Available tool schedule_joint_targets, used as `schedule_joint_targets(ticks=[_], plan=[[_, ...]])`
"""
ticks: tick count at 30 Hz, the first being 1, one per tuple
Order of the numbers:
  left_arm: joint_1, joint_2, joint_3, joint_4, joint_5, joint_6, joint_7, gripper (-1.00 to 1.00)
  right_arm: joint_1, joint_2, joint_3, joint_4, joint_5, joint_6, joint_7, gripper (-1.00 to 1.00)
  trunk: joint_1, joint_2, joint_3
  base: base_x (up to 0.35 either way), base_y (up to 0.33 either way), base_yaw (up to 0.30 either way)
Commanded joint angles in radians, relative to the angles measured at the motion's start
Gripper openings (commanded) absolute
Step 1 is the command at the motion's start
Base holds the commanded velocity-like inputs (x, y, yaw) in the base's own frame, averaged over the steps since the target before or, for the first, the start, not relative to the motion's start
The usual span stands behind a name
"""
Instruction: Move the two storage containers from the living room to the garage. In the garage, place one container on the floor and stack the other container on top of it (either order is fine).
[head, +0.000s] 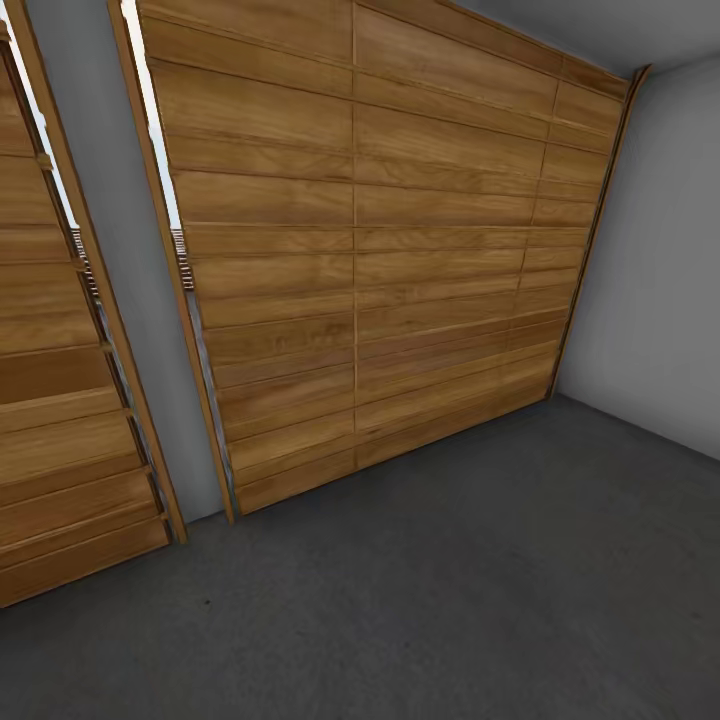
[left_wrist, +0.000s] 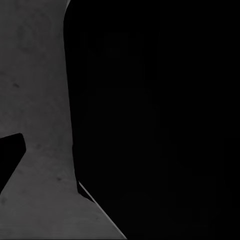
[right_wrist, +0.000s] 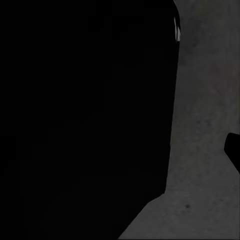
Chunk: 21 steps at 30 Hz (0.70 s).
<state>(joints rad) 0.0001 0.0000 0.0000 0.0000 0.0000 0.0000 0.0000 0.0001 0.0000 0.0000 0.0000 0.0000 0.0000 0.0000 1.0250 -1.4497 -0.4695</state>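
Room: looks like the garage, bare grey wall (head: 660, 260) on the right and a grey strip of wall between the two doors.
Doors: one big door of horizontal wooden planks (head: 380, 250) dead ahead, a second plank door (head: 60, 420) at the far left edge. Bright slivers of daylight show along the big door's left edge and the second door's right edge.
Floor: dark grey speckled concrete floor (head: 450, 580) across the lower half of the head view; the same rough concrete turns up in the left wrist view (left_wrist: 35, 100) and the right wrist view (right_wrist: 205, 125).
Left wrist view: a huge black shape (left_wrist: 160, 120) sits right up against the lens, plus a small black wedge (left_wrist: 10, 155) at the edge. Honestly can't say what either is.
Right wrist view: same deal, a big black mass (right_wrist: 85, 120) up close, and a little dark corner (right_wrist: 234, 150) poking in at the side.
Jaws: can't tell whether they're apart or together, on either arm.
Containers vs jaws: can't place either bin relative to the fingers from these shots.
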Motion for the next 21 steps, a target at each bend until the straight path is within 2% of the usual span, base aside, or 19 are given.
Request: schedule_joint_targets(ticks=[1, 6, 11, 21], plan=[[0.0, 0.0, 0.0, 0.0, 0.0, 0.0, 0.0, 1.0, 0.0, 0.0, 0.0, 0.0, 0.0, 0.0, 0.0, 1.0, 0.0, 0.0, 0.0, 0.0, 0.0, 0.0], [0.004, -0.005, 0.0, -0.006, 0.0, -0.001, -0.001, 1.0, 0.003, 0.002, -0.003, 0.002, 0.009, 0.004, 0.001, 1.0, 0.0, 0.0, 0.0, 0.0, 0.0, 0.0], [0.007, 0.008, 0.001, -0.03, -0.001, -0.003, -0.002, 1.0, 0.003, 0.006, -0.002, -0.001, 0.01, 0.002, -0.001, 1.0, 0.0, 0.0, 0.0, 0.0, 0.0, 0.0], [0.008, 0.01, 0.001, -0.038, 0.0, -0.003, -0.002, 1.0, 0.003, 0.006, -0.003, -0.002, 0.009, 0.002, -0.002, 1.0, 0.0, 0.0, 0.0, 0.0, 0.0, 0.0]])
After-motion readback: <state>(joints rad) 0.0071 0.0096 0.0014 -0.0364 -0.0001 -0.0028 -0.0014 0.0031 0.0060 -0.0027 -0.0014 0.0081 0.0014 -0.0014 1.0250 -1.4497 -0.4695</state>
